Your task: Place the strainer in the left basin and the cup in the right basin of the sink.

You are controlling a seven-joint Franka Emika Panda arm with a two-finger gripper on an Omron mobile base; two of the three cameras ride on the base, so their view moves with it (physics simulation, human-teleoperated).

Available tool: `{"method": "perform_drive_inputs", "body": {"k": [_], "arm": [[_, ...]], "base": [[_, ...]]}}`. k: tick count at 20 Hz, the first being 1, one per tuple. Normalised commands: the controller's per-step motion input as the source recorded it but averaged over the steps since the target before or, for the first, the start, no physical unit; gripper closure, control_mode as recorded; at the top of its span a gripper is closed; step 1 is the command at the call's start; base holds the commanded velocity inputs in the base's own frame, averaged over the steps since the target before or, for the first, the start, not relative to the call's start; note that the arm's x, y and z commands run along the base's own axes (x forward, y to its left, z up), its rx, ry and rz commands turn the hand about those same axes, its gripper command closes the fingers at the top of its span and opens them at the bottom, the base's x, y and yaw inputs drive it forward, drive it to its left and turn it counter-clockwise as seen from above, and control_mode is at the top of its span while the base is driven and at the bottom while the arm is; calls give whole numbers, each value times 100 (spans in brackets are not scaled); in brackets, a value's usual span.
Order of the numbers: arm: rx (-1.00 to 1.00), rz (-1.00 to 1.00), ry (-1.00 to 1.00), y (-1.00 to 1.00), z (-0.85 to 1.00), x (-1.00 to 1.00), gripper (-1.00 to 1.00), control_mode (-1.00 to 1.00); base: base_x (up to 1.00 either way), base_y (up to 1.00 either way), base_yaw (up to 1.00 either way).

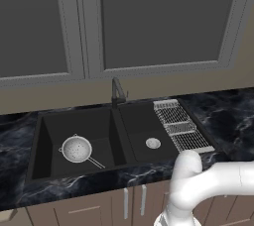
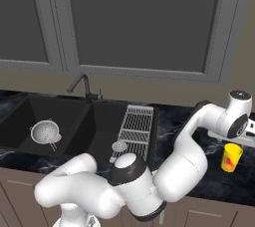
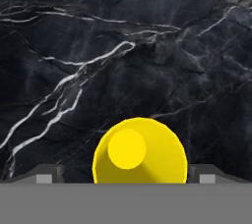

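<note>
The cup (image 3: 140, 152) stands upright and open-mouthed on the black marbled countertop (image 3: 123, 56), seen from straight above in the hand view, its yellow rim sitting between the two dark fingertips (image 3: 47, 173). The gripper (image 3: 127, 175) is spread wide, one tip on each side of the cup with a gap to the rim on both sides, so it has hold of nothing. The cup's inside shows only its own yellow floor.

In the right base view the cup (image 2: 231, 157) stands on the counter well to the right of the sink (image 2: 64, 121), just below the hand at the arm's far end. A flat wire drying rack (image 2: 135, 127) lies along the right side of the sink.

The strainer (image 1: 77, 149) rests in the left basin (image 1: 54, 126), the wider one, mesh bowl facing up and its thin handle pointing toward the front right of the basin. The right basin (image 1: 141, 123) holds only its round silver drain (image 1: 153, 143). The dark faucet (image 1: 117, 92) rises behind the divider between the basins.
</note>
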Motion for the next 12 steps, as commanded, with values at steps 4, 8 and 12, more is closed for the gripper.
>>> {"method": "perform_drive_inputs", "body": {"k": [4, 8, 12], "arm": [[0, 0, 0, 0, -1, 0, -100, -100], [0, 0, 0, 0, -3, 0, -100, -100], [0, 0, 1, 0, -9, 0, -100, -100]], "base": [[0, 0, 0], [0, 0, 0], [0, 0, 0]]}}
